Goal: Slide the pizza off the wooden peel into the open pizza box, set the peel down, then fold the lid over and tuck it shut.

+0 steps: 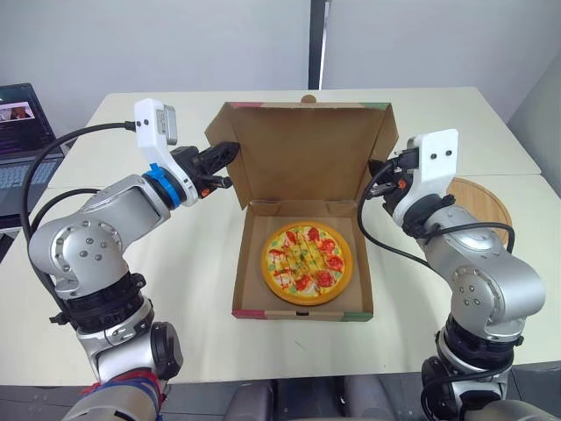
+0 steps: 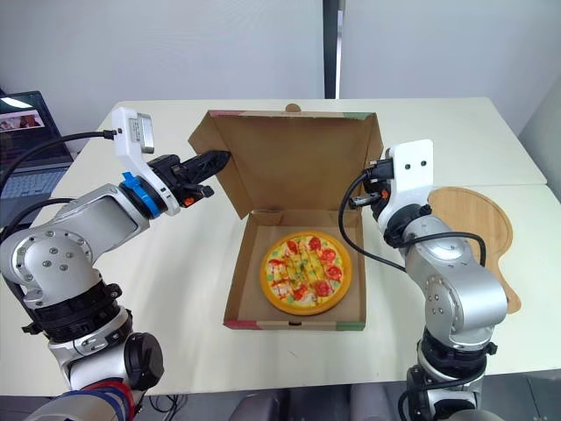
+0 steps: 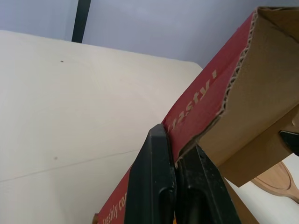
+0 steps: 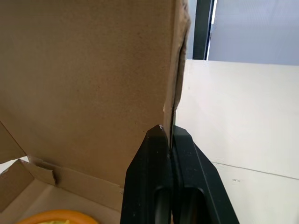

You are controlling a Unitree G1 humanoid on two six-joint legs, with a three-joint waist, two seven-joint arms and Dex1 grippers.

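Two grippers are being used on the lid (image 1: 307, 153), which is standing upright at the back of the box (image 1: 239, 285). Its left side is being pinched by the left gripper (image 3: 176, 140), with the fingers pressed together on the cardboard edge. Its right edge is being pinched the same way by the right gripper (image 4: 169, 130). Both sides are probably being held so the lid can be folded forward evenly. The pizza (image 1: 307, 263) is lying flat inside the box, near the middle of the table (image 1: 188, 272). The peel (image 1: 480, 200) is lying by the table's right edge, out of the lid's way.
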